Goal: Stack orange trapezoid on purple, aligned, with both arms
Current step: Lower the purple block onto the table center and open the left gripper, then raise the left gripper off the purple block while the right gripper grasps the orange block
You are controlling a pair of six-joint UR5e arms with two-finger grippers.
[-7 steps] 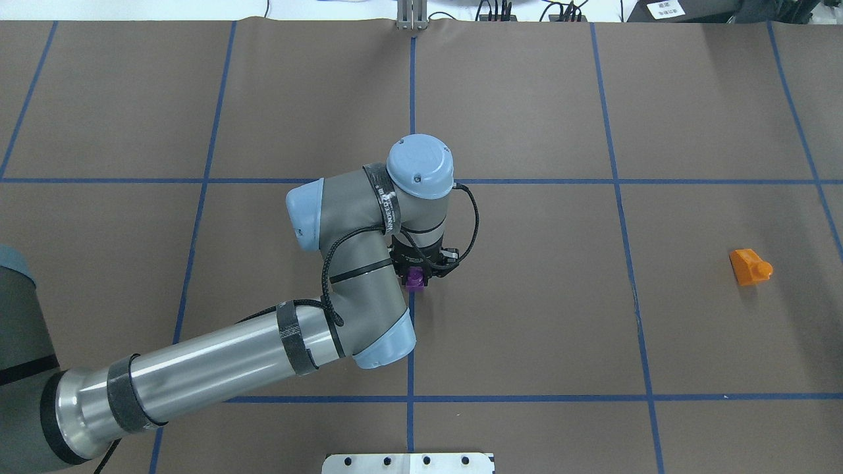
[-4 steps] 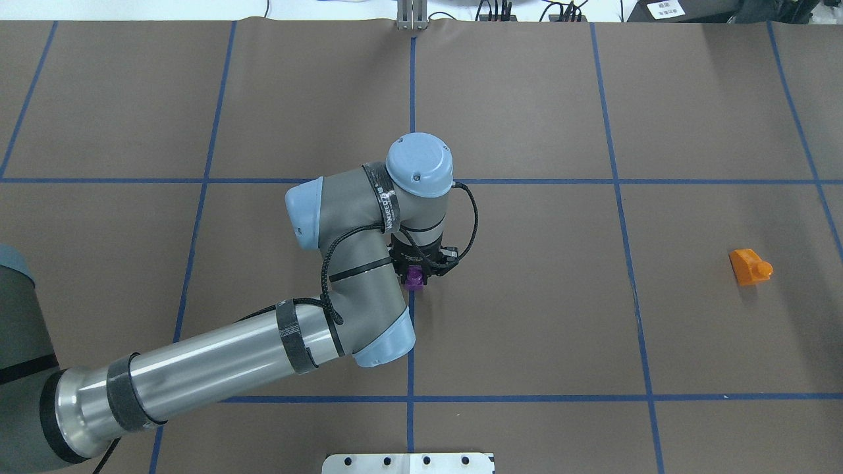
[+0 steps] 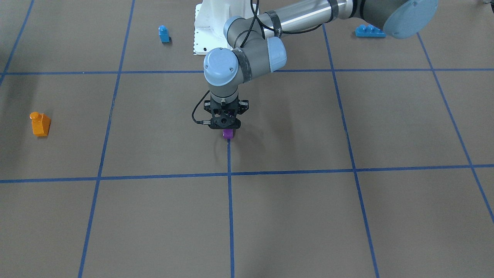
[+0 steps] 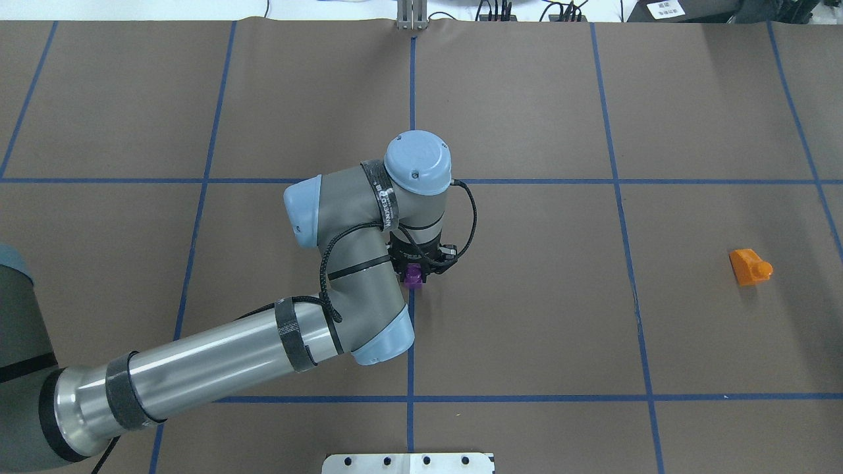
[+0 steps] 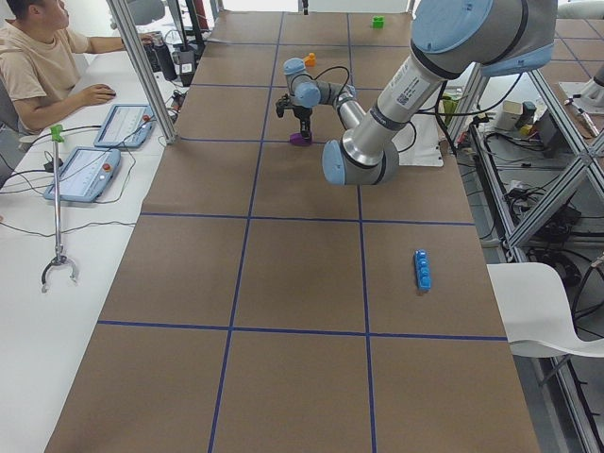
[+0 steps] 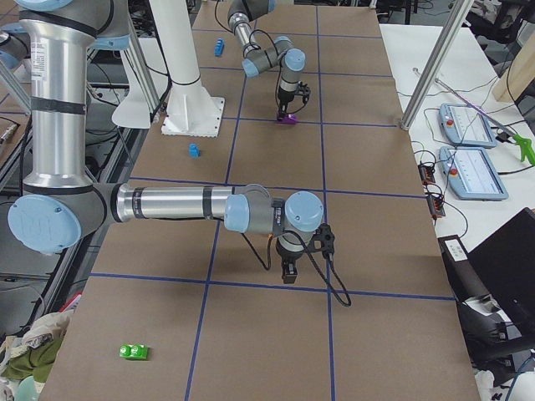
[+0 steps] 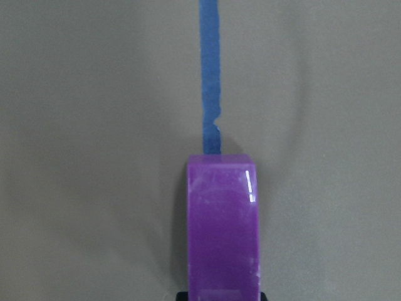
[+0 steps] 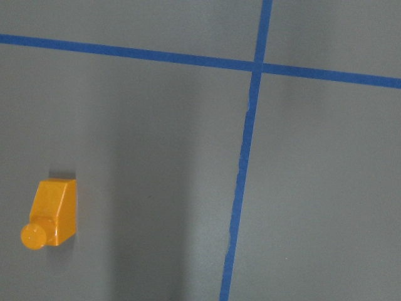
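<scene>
Left gripper point(image 3: 228, 129): black two-finger unit pointing straight down, jaws closed on the purple brick point(image 3: 228, 134), which projects below the fingertips. The left wrist view shows the brick as a smooth, glossy plastic block with rounded upper corners and a bright highlight, held between two black finger ends at the bottom edge, directly over a strip of blue tape point(image 7: 210, 75). Whether its base touches the table point(image 4: 527, 316) cannot be determined. The table surface is matte brown paper, marked into squares by that tape. Left arm point(image 4: 217, 368): grey tubular sections, a polished metal forearm and light-blue joint caps, with a black cable looped to the gripper. The orange trapezoid point(image 4: 749, 266) is glossy, sloped on one side and carries a single round stud; it rests on the paper well apart from the left gripper, out toward the robot's right. In the right wrist view it lies below that camera, toward the lower left. Right gripper point(image 6: 288, 269): seen only from the side, pointing down; its jaw state cannot be determined. Compared with the overhead view a second earlier, the left wrist and gripper have shifted very slightly, away from the robot's base and to its left, and the purple brick has moved with them; the orange trapezoid is unchanged in place.
</scene>
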